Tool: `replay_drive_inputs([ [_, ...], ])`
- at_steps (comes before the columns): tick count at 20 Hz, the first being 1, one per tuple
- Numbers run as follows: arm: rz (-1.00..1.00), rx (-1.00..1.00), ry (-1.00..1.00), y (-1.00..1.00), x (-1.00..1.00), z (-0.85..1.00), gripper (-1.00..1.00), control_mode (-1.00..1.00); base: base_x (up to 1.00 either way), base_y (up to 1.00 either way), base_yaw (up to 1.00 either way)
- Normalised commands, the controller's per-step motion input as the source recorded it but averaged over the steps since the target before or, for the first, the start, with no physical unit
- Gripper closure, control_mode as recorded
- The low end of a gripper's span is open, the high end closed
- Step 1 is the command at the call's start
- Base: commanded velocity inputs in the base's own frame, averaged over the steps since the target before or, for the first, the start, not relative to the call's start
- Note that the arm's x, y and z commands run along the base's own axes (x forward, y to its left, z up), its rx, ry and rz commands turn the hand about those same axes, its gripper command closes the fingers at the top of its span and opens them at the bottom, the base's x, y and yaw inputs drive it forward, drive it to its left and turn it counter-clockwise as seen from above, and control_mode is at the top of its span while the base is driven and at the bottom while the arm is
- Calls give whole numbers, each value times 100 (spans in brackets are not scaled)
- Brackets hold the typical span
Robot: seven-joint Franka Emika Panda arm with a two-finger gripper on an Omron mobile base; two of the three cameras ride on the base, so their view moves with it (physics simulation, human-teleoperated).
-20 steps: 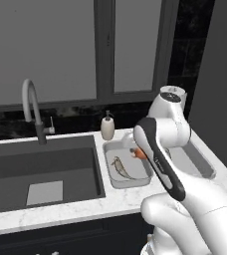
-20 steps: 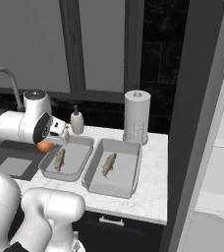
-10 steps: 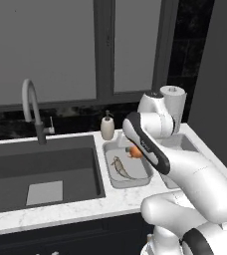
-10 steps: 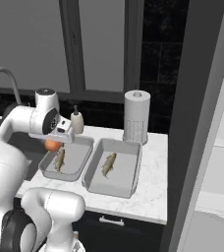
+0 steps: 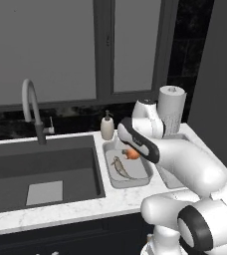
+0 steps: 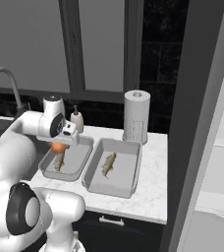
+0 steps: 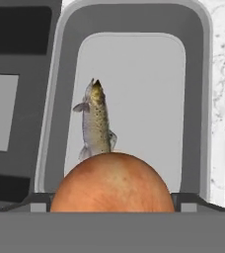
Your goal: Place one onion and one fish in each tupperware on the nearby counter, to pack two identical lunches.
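Tool (image 6: 61,142) grasping the orange onion (image 7: 112,182), poised above the tupperware (image 7: 55,123) beside the sink, which holds one fish (image 7: 94,123).

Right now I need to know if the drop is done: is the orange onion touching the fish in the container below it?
Apart. In the left base view the orange onion hangs under the gripper, clear above the fish lying on the container floor.
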Motion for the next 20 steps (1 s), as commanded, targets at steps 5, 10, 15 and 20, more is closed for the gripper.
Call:
replay_drive_inputs([
  [5, 0, -1, 0, 0, 33, -32, 100, -100, 0, 0, 0],
  [10, 0, -1, 0, 0, 24, -30, 100, -100, 0, 0, 0],
  [15, 0, 0, 0, 0, 13, -28, 100, -100, 0, 0, 0],
  [20, 0, 0, 0, 0, 14, -29, 100, -100, 0, 0, 0],
])
